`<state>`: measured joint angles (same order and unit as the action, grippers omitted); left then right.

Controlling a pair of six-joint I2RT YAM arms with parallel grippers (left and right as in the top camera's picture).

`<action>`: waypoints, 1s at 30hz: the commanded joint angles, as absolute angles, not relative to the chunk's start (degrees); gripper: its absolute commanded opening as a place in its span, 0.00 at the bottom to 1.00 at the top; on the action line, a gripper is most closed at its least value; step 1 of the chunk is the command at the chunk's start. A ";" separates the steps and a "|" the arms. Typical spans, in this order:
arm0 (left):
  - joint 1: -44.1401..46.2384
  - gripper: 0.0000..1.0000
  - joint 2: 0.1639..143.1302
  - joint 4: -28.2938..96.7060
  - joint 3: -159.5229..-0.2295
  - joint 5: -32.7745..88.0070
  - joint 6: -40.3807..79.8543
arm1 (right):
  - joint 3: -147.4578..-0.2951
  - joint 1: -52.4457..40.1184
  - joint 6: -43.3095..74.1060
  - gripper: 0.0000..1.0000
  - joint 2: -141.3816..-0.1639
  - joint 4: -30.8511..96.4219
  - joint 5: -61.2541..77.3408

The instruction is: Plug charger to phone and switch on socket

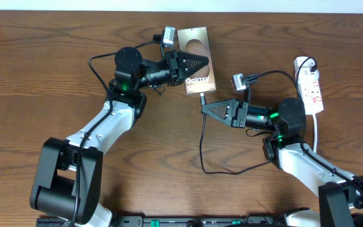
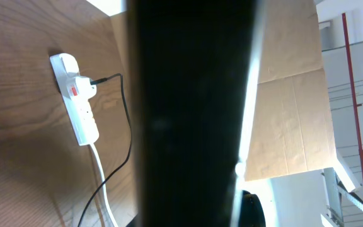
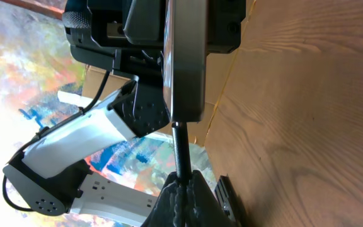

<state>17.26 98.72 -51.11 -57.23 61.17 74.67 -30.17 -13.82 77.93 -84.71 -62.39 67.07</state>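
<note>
Brown wooden table (image 1: 43, 75) beneath left pincer (image 1: 205, 62) and right pincer (image 1: 204, 108), grain along its length. Pale strip (image 1: 333, 5) at the far edge, beyond both pincers. Tan creased cardboard (image 2: 288, 120) past the left pincer, with thin red frame (image 2: 351, 82) further off on that side. Multicoloured painted surface (image 3: 11, 82) ahead of the right pincer, off the table.

Blurred into 1 dark band across the left wrist view: phone (image 2: 188, 113). Cut off at that view's bottom edge: white cord (image 2: 99, 167) of socket (image 2: 77, 107). Hidden between the right jaws: lower run of charger (image 3: 180, 148).
</note>
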 commanded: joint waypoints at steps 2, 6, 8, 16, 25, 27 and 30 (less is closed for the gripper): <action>17.19 0.07 98.08 -51.99 -58.35 62.59 73.32 | -30.26 -13.54 78.19 0.01 -84.66 -62.54 65.21; 17.63 0.07 98.08 -51.99 -58.35 62.57 72.36 | -30.26 -13.56 78.46 0.01 -84.66 -62.57 65.06; 17.98 0.07 98.08 -51.99 -58.35 62.57 71.96 | -30.26 -13.56 78.46 0.01 -84.66 -62.57 65.08; 18.31 0.07 98.08 -51.99 -58.35 62.54 71.59 | -30.26 -13.56 78.43 0.01 -84.66 -62.57 65.14; 18.37 0.07 98.08 -51.99 -58.35 63.07 71.57 | -30.26 -13.54 78.41 0.01 -84.66 -62.57 64.99; 18.35 0.07 98.08 -51.99 -58.35 63.64 71.55 | -30.26 -13.54 78.43 0.01 -84.66 -62.57 64.79; 18.35 0.08 98.08 -52.01 -58.35 64.07 71.31 | -30.26 -13.54 78.39 0.01 -84.66 -62.59 64.58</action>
<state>17.74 98.74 -51.20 -57.23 61.21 73.03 -30.17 -13.85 77.95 -84.71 -62.37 67.26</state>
